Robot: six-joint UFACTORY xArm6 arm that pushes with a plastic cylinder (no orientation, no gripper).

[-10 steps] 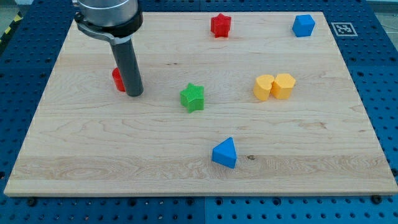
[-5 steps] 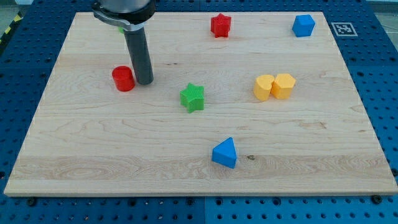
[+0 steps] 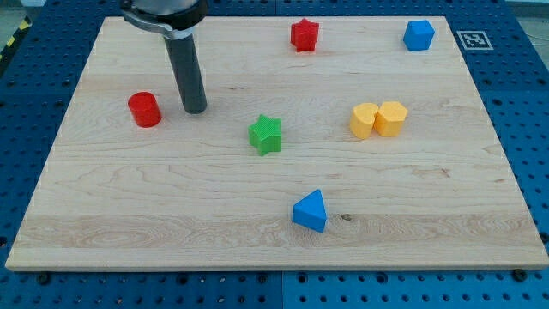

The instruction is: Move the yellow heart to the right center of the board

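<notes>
A: Tip where?
B: Upper left of board, just right of red cylinder, not touching. No pincer on rig, just a rod.
A: Yellow heart?
B: Right of center, touching yellow hexagon-ish block on its right. Well apart from tip; green star between.
A: Others?
B: Red star & blue block up top, blue triangle-ish block near bottom.

Red cylinder, green star, two yellow blocks, pale wooden board.
</notes>
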